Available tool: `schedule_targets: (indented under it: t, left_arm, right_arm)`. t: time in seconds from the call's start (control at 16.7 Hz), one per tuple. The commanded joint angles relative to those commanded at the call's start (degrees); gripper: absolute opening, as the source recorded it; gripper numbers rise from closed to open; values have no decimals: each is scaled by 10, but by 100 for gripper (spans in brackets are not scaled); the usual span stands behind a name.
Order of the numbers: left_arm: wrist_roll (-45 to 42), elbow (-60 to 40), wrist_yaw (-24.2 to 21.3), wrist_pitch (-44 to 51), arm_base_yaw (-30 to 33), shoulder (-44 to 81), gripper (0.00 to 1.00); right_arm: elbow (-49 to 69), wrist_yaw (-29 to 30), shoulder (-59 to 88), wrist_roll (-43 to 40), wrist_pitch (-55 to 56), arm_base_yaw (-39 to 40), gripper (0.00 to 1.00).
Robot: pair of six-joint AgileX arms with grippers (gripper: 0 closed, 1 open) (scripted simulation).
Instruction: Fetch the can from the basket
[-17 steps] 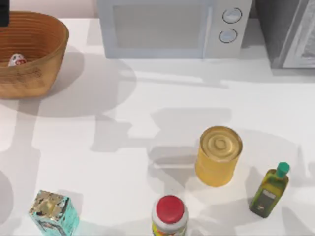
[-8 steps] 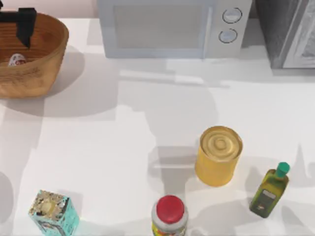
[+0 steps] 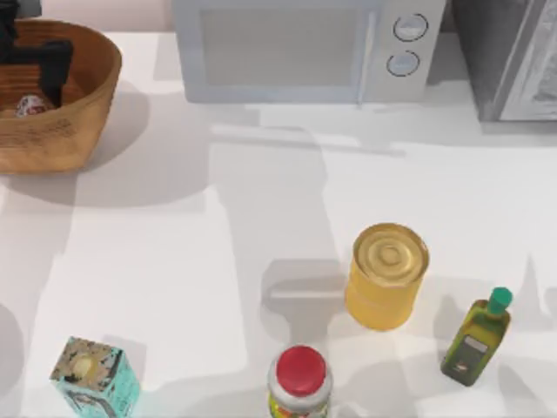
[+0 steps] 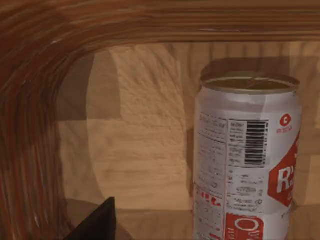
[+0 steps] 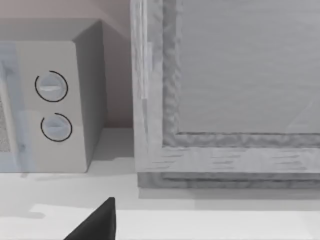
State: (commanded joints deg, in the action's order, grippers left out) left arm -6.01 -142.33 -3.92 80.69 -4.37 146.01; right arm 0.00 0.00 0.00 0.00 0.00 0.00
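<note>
The basket (image 3: 83, 104), round brown wicker, stands at the table's far left corner. The can (image 3: 30, 106), small and white with red marks, lies on its floor. My left gripper (image 3: 33, 61) hangs inside the basket just behind the can, open, with nothing between its fingers. In the left wrist view the can (image 4: 245, 160) is close, its pale gold top toward the basket wall (image 4: 140, 20), and one black fingertip (image 4: 97, 225) is apart from it. A black fingertip (image 5: 97, 222) of my right gripper shows in the right wrist view, facing the back of the table.
A white microwave (image 3: 296, 48) and a grey appliance (image 3: 513, 57) line the back edge. A large yellow can (image 3: 387, 274), an oil bottle (image 3: 476, 340), a red-lidded jar (image 3: 300, 383) and a teal carton (image 3: 91, 376) stand along the front.
My left gripper has come in from the far left corner and dropped into the basket toward the can. The can and the other objects have not moved.
</note>
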Motion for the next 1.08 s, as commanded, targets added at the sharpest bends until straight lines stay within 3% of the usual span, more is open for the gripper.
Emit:
schedule_targets:
  t: [0.24,0.66,0.9,1.08]
  left_arm:
    - [2,11,0,-11,2,1,100]
    - [3,116,0,-125,4,9,100]
    - [4,119,0,-128,4,9,100]
    - [4,119,0,-128,4,9,77]
  right_arm:
    - [0,0,0,0,0,0,100]
    - [0,0,0,0,0,0,100]
    - [0,0,0,0,0,0,100]
    - [0,0,0,0,0,0,100]
